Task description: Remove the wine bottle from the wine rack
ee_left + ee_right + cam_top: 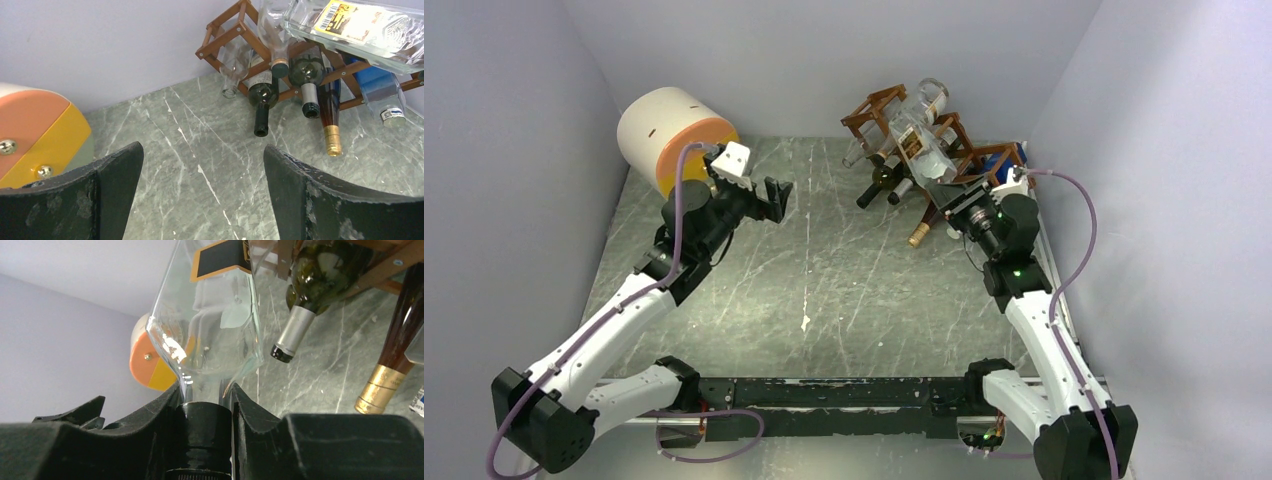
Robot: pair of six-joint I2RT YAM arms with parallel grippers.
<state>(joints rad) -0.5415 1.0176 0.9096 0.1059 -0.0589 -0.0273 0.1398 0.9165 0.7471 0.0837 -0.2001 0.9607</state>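
The reddish-brown wine rack stands at the back right and holds several bottles. My right gripper is shut on the black cap and neck of a clear glass wine bottle with a yellow-edged label. This bottle slants up over the rack's middle part, base toward the back. In the right wrist view the black cap sits between my fingers, with the clear bottle rising above them. Whether it touches the rack I cannot tell. My left gripper hangs open over the table's left middle, holding nothing.
A white-and-orange cylinder lies at the back left, close to my left arm. Dark green bottles and a gold-capped bottle poke neck-down out of the rack. A blue bottle sits at its right. Walls close in on three sides.
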